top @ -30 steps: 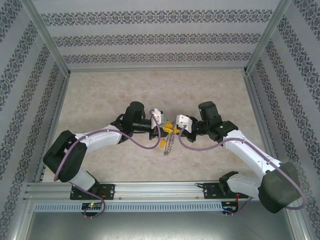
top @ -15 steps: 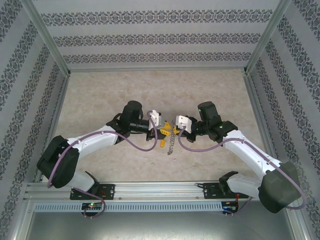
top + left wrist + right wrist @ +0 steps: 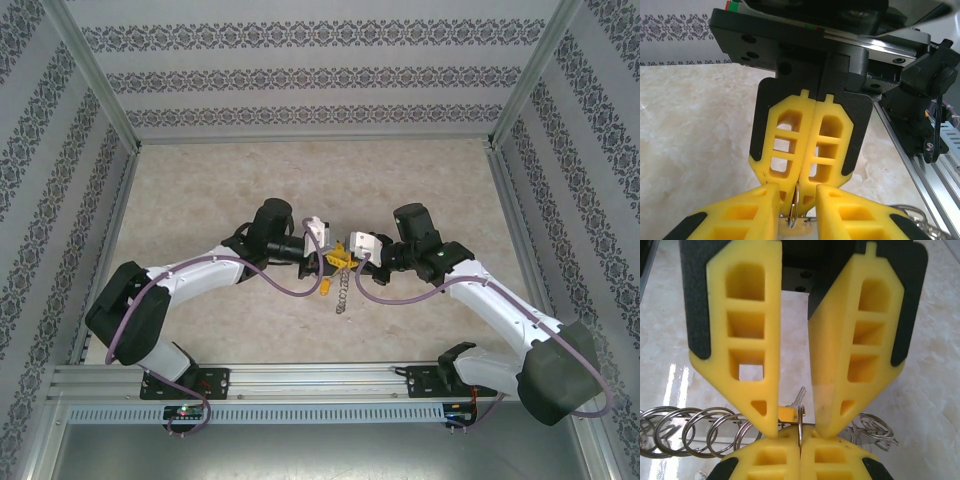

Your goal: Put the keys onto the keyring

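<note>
Over the table's (image 3: 220,180) centre, the right gripper (image 3: 800,452) clamps the keyring (image 3: 342,290) so its loop stands steady, while the left gripper (image 3: 796,202), part open and empty, closes in around that loop.

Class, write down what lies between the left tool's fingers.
A keyring loop sits between the left tool's fingers, pinched in the shut right tool. Anything lower is covered by that tool.
</note>
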You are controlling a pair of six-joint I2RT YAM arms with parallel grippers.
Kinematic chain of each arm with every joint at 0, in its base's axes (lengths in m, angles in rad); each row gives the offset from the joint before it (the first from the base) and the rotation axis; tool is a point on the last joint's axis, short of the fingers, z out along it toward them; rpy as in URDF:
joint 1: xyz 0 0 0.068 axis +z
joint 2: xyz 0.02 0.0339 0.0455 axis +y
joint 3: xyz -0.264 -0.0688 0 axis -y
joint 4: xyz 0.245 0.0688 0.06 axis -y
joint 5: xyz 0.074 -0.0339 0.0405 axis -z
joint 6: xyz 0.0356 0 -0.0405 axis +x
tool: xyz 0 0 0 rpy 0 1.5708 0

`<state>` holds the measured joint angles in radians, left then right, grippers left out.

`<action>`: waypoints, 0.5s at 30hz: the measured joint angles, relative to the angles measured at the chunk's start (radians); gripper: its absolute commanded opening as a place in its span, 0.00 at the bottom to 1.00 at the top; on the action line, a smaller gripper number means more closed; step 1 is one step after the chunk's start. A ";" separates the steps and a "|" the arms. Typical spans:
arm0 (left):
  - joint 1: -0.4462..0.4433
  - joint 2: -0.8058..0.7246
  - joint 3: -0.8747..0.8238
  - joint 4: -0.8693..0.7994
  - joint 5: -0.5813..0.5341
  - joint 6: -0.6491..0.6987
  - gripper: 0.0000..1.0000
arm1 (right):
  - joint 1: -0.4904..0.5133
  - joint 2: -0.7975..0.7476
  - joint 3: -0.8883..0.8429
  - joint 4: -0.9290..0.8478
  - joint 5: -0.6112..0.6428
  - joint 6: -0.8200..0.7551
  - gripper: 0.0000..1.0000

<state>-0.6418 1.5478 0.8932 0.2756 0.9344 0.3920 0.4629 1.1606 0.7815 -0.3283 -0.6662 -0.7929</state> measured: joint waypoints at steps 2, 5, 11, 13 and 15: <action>0.000 0.003 0.001 0.000 -0.006 -0.002 0.17 | 0.000 0.001 0.000 -0.005 0.000 0.000 0.00; -0.001 0.004 0.001 -0.002 -0.011 -0.002 0.06 | 0.000 0.002 0.002 -0.009 0.002 0.000 0.00; -0.005 0.006 0.024 -0.055 -0.019 0.041 0.00 | -0.001 0.002 0.003 -0.014 0.012 0.001 0.00; -0.006 0.006 0.024 -0.059 -0.023 0.051 0.00 | -0.001 0.002 0.003 -0.016 0.012 0.001 0.00; -0.008 0.005 0.022 -0.055 -0.034 0.050 0.00 | -0.001 0.002 0.003 -0.019 0.015 0.001 0.07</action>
<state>-0.6498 1.5532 0.9150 0.2203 0.9001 0.4419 0.4622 1.1622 0.7845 -0.3470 -0.6514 -0.7918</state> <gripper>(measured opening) 0.058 0.049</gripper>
